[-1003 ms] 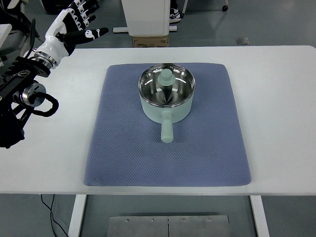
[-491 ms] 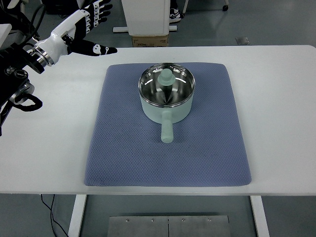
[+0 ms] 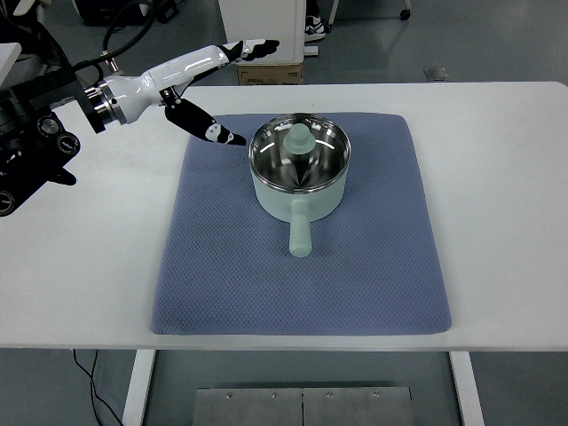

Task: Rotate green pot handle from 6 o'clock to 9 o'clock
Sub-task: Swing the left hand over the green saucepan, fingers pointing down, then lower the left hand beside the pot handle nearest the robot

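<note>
Green pot (image 3: 299, 182) is sat near the middle of the blue mat (image 3: 355, 275), with its handle (image 3: 301, 235) pointing straight back at the camera side, so 6 o'clock, nothing turned yet. That long axis runs away from the left hand (image 3: 209, 84), which is reached in from the far-left corner with fingers (image 3: 251, 45) spread wide and nothing held, thumb tip just beside the pot's rim. From those fingers the handle lies nearer the camera and a bit rightward, past the pot body. Right hand isn't seen at all, so the left is probably the one to be brought round.
</note>
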Robot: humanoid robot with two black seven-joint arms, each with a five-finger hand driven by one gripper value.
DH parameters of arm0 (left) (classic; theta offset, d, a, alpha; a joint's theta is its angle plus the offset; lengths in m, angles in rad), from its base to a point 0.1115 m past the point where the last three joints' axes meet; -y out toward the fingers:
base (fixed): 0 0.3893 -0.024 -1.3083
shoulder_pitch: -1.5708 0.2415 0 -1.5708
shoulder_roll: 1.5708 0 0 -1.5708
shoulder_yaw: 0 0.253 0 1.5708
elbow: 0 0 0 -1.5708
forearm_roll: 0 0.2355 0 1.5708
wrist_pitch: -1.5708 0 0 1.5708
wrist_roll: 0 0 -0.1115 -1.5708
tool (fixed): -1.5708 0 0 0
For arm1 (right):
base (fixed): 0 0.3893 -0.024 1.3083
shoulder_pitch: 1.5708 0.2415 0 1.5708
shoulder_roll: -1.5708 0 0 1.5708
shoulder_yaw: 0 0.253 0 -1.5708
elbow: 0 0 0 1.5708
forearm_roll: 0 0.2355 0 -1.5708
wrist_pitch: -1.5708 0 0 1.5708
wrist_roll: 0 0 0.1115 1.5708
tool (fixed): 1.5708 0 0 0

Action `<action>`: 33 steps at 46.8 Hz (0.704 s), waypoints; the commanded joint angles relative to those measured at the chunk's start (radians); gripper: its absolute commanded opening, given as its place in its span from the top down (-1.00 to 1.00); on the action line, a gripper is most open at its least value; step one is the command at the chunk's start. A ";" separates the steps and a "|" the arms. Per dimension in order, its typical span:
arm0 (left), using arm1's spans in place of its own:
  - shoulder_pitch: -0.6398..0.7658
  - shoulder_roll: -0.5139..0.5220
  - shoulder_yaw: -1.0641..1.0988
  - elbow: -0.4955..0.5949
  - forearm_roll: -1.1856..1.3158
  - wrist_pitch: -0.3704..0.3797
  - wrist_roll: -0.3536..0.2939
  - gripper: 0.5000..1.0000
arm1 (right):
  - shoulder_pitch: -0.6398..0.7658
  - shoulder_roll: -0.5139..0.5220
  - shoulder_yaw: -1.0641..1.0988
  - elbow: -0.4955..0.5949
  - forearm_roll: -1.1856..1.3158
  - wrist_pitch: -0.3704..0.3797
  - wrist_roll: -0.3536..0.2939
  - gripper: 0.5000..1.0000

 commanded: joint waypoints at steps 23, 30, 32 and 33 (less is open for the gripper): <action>-0.130 0.001 0.176 -0.171 0.220 -0.020 -0.034 -1.00 | 0.000 0.000 0.000 0.001 0.000 0.000 0.000 -1.00; -0.207 -0.004 0.263 -0.171 0.246 -0.046 -0.034 -1.00 | 0.000 0.000 0.000 0.000 0.000 0.000 0.000 -1.00; -0.226 -0.010 0.275 -0.171 0.248 -0.055 -0.034 -1.00 | 0.000 0.000 0.000 0.000 0.000 0.000 0.000 -1.00; -0.233 -0.011 0.279 -0.171 0.248 -0.060 -0.034 -1.00 | 0.000 0.000 0.000 0.000 0.000 0.000 0.000 -1.00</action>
